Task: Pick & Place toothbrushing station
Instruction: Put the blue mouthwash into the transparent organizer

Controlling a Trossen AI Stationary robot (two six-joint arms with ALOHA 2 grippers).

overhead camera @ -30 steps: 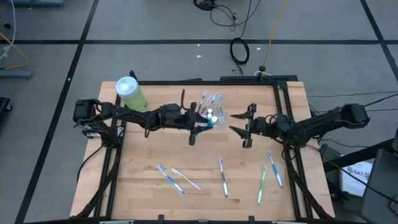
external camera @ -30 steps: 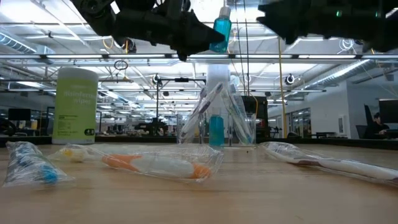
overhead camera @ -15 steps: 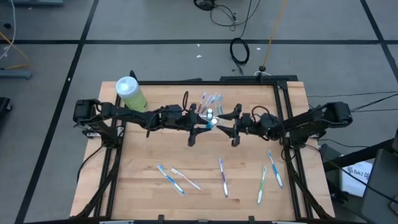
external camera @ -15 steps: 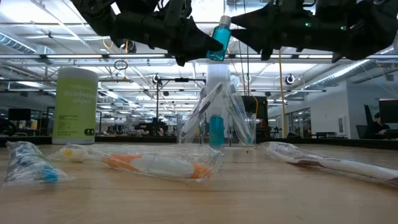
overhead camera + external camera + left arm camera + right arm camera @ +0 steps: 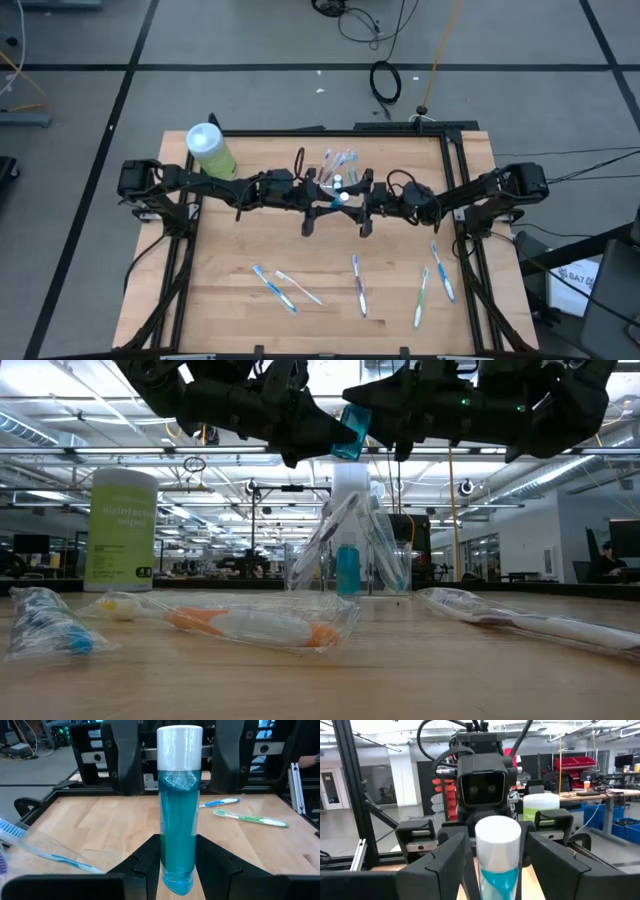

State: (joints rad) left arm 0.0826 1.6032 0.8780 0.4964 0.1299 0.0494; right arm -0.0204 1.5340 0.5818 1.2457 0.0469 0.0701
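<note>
Between the open right end effector [image 5: 492,865], the left end effector [image 5: 177,865] clamps a blue tube [image 5: 178,810].

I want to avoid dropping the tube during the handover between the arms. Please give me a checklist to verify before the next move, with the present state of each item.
1. Left gripper holds the blue tube with white cap by its lower end: ok.
2. Right gripper open, with a finger on each side of the white cap: ok.
3. Right fingers closed on the tube: not ok, gaps show on both sides.
4. Tube lifted clear of the clear plastic cup: ok.
5. Wooden table directly under the tube free of toothbrushes: cannot tell.
</note>
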